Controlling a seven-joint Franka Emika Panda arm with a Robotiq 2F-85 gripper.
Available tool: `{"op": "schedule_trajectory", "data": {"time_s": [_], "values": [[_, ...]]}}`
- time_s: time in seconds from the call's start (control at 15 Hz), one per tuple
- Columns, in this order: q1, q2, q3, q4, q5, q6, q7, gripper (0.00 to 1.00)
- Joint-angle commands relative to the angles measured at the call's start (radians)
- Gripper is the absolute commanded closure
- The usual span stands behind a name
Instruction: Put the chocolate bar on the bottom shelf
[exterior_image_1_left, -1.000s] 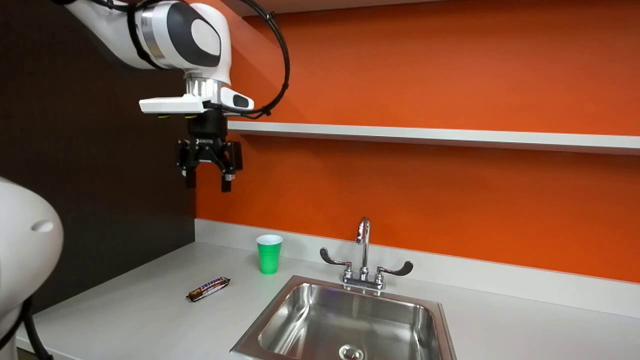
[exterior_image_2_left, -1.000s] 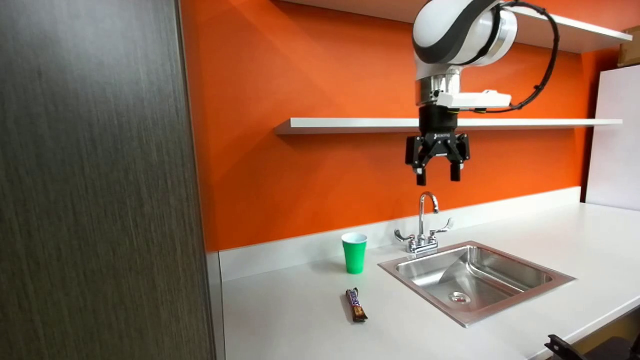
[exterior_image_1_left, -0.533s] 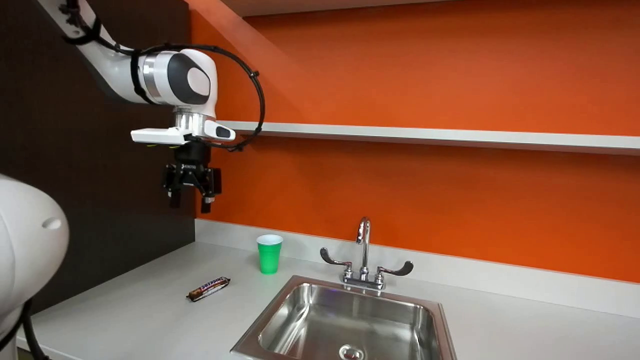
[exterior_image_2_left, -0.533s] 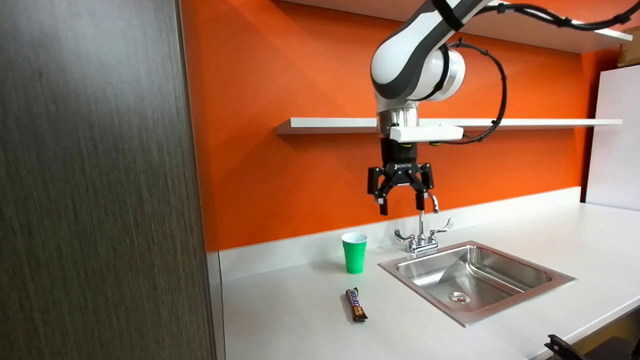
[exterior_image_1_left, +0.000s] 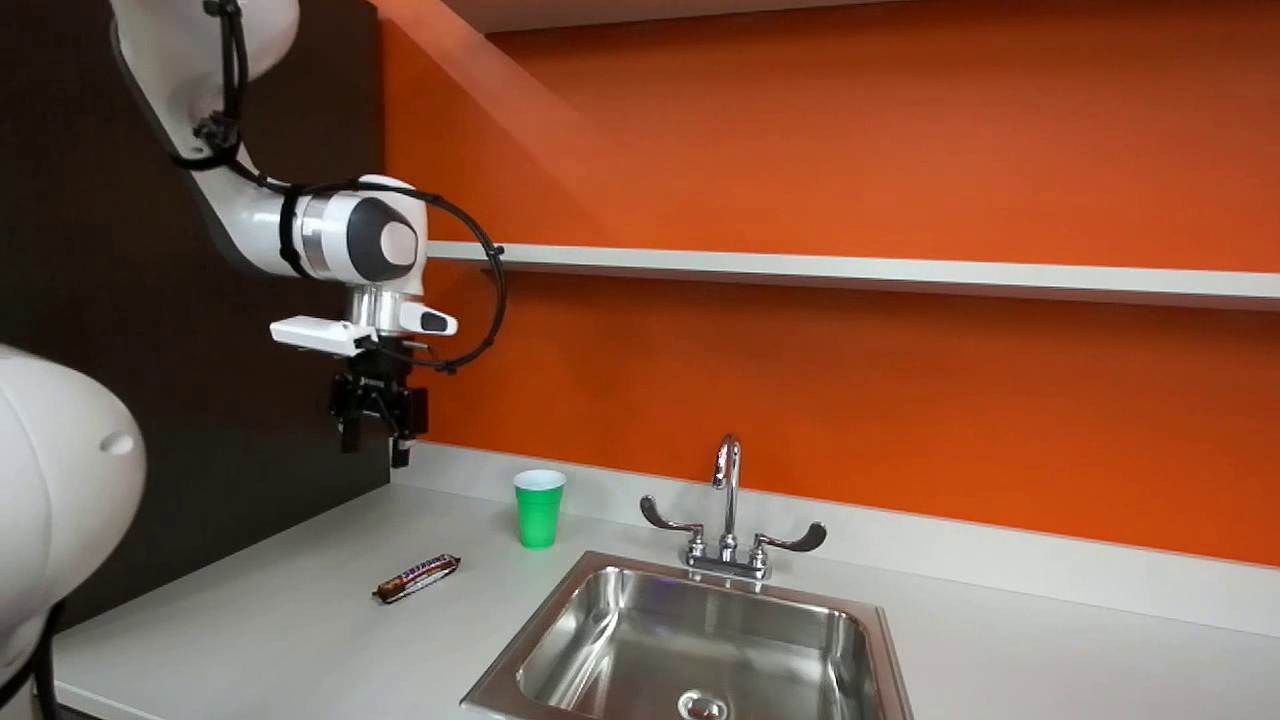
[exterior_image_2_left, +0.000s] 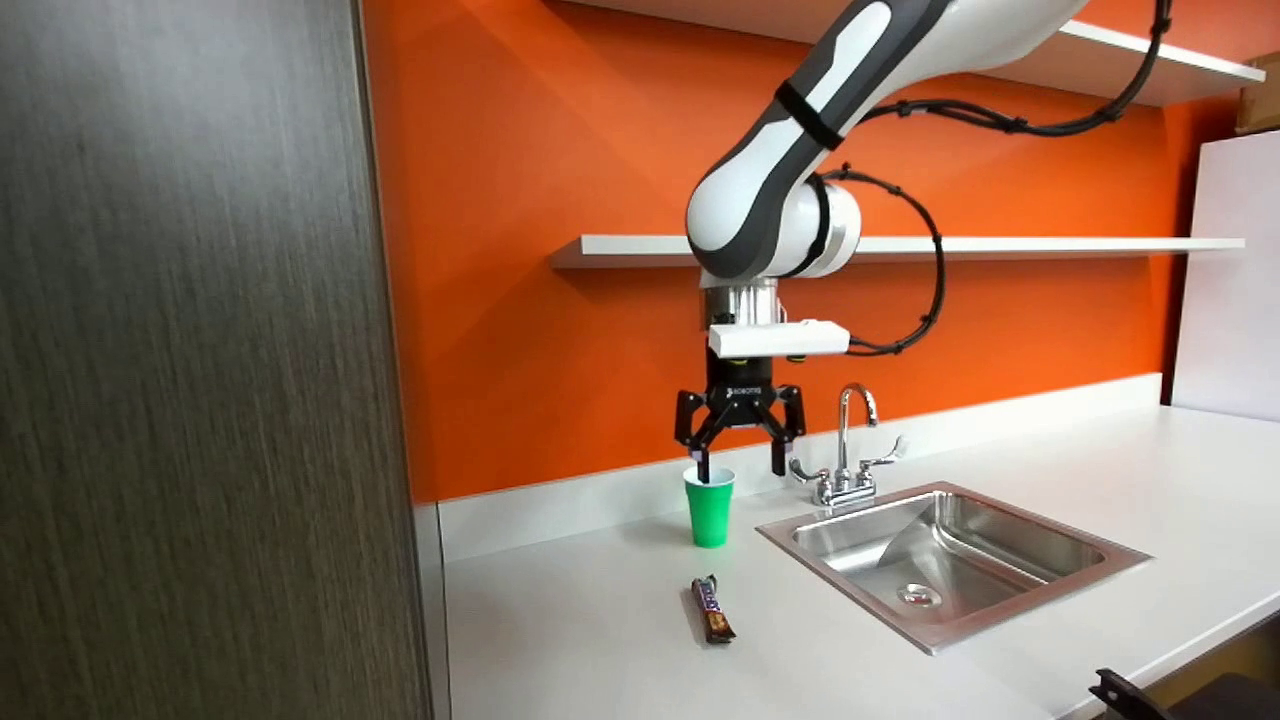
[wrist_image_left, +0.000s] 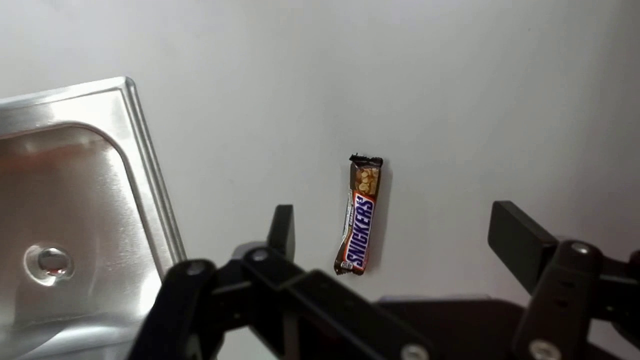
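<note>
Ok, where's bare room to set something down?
Pale grey countertop: bare between rectangular steel sink and white upright panel, and between brown wrapped chocolate bar and dark woodgrain panel. Crowded: between bar, round green cup and sink corner.

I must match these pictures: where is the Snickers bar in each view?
In an exterior view: Snickers bar, lower left.
In an exterior view: Snickers bar, lower middle.
Wrist view: Snickers bar, near centre.
Shared landmark: steel sink, right of the Snickers bar in both exterior views, left in wrist view.

The pincer (exterior_image_2_left: 741, 470) hangs spread above the counter (exterior_image_2_left: 570, 640) where the chocolate bar (exterior_image_2_left: 712, 609) lies near the green cup (exterior_image_2_left: 710, 518).
</note>
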Motion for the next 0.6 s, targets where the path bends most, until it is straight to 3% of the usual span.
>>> {"op": "schedule_trajectory", "data": {"time_s": [0.0,0.53], "values": [[0.020,0.133,0.006,0.067,-0.039,0.058,0.079,0.00],[0.072,0.333,-0.049,0.175,-0.094,0.143,0.169,0.00]]}}
